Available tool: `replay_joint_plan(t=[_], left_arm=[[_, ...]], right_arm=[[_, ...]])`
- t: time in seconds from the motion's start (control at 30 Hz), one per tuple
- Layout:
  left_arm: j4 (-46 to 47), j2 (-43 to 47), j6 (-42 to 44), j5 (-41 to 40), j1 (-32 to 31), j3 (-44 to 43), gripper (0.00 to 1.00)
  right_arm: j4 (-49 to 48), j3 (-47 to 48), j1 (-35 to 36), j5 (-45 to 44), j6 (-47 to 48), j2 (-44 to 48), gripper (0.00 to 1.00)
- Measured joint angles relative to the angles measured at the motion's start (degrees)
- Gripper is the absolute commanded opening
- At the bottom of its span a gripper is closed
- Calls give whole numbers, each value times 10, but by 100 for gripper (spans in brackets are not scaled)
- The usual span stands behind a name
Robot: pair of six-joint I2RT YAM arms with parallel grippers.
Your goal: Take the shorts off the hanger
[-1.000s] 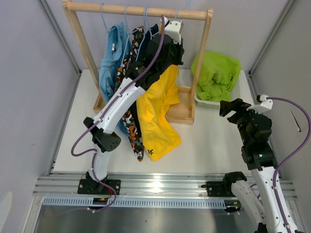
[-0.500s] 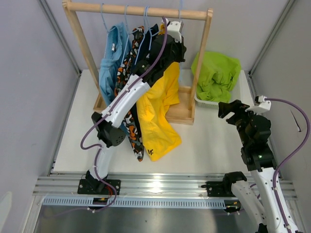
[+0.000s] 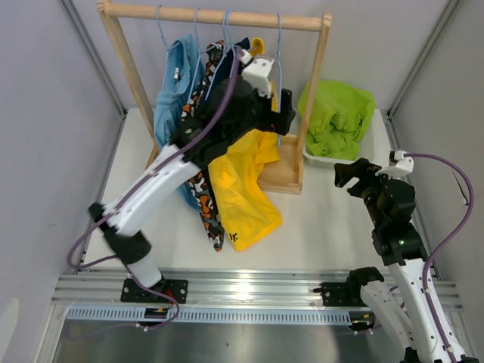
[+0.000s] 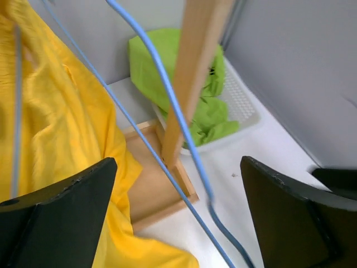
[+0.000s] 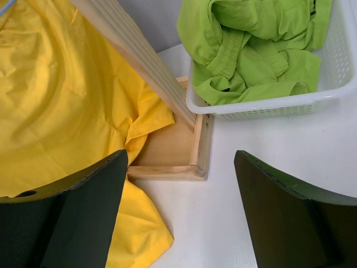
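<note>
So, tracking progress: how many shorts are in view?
5: light blue, camouflage and navy hanging on the rack, yellow drooping onto its base, lime green in the basket. Others possibly hidden.

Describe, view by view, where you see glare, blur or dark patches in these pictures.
Top external: a bright glare patch sits on the metal rail by the arm bases. Left wrist: the blue hanger wire near the lens looks soft, and the fingers of the left hand are near-black. Right wrist: the white basket mesh is sharp, shadows soft.
</note>
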State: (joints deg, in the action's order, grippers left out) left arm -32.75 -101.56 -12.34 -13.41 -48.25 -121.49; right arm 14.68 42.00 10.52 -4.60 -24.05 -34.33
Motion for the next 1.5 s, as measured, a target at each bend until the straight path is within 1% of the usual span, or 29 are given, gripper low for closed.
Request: replay_joint_plan(t=[0.1,0.2,0.3,0.37,0.43,0.47,0.53,0.57,0.63,0.67,0.7,0.8,0.9,1.03,1.13,1.5], left_arm=[[-19,106,0,-4,-24,39,99],[-18,214,4,-14,-22,74,99],[-17,274,9,-23,5,73,99],[-14,288,9,-22,29,65,98],[-9,283,9,-14,51,63,95],[-9,273,9,-7,61,63,91],[-8,244,9,6,74,63,87],[-9,227,10,13,79,62,79],[-9,187,12,24,83,57,74],[-11,165,14,29,85,57,68],[-17,144,15,33,86,55,66],[-31,93,19,38,90,41,65],[-36,73,20,35,92,21,65],[-33,72,20,29,95,-4,64],[-27,77,19,28,96,-9,61],[-24,96,25,9,96,-3,64]], right_arm=[[-1,0,7,0,-5,-2,85],[-2,-3,21,-1,-11,-2,84],[-2,-9,41,-8,-16,-2,84],[-2,-9,55,-14,-19,-2,84],[-2,-9,66,-23,-19,-2,84],[-1,-9,72,-27,-19,-2,84],[1,-9,80,-35,-18,-1,84],[1,-9,83,-39,-18,0,84],[5,-9,85,-46,-17,3,84],[7,-9,85,-49,-16,5,84],[10,-9,85,-52,-14,7,84],[16,-9,85,-61,-9,13,84],[18,-9,85,-68,-5,17,84],[18,-12,85,-71,-2,23,84],[18,-18,85,-72,0,22,84],[18,-28,85,-71,2,14,84]])
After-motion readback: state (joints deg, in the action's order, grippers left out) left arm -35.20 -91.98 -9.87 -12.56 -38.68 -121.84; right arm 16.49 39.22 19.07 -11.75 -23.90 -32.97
